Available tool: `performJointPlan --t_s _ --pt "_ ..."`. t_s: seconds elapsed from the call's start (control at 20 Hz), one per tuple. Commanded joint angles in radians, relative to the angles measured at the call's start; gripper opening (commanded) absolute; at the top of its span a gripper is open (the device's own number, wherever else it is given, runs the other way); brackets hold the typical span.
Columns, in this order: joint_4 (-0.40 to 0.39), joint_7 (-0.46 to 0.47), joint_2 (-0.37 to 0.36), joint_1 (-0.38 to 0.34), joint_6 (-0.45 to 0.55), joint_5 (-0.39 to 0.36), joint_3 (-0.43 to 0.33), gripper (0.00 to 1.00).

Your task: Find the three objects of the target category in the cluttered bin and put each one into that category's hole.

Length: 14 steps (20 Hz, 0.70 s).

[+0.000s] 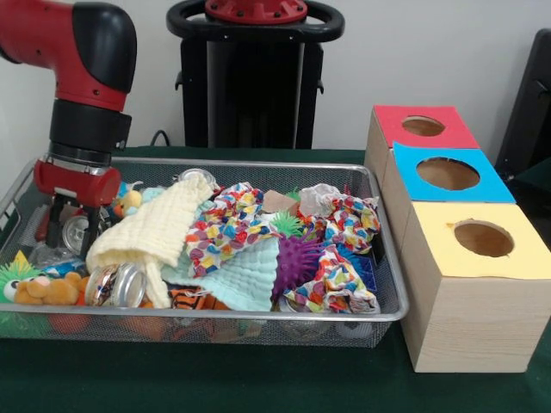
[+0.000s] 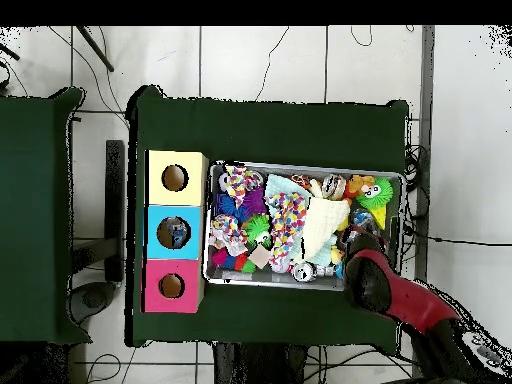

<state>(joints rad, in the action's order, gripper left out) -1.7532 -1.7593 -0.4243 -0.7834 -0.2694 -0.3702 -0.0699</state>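
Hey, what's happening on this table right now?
A red and black robot arm has its end effector lowered into one end of a wire mesh bin crammed with cloths, cans and toys, right above a metal can. Beside the bin stand three wooden boxes with holes, topped red, blue and yellow. Nothing looks lifted yet.

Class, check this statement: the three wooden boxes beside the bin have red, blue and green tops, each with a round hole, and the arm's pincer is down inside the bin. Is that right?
One detail is wrong. The front view shows the boxes topped red, blue and yellow, not green. Each top does have a round hole, and the pincer is down inside the bin.
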Motion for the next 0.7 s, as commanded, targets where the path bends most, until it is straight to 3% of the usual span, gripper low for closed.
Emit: performJointPlan --t_s 0.05,0.5,0.7 --pt "0.03 -0.133 0.072 0.025 0.017 -0.018 -0.069 1.0" --pt "0.057 -0.123 0.097 0.011 0.006 -0.038 -0.086 1.0" --pt "0.158 -0.088 0.203 -0.046 0.011 -0.098 -0.149 1.0"
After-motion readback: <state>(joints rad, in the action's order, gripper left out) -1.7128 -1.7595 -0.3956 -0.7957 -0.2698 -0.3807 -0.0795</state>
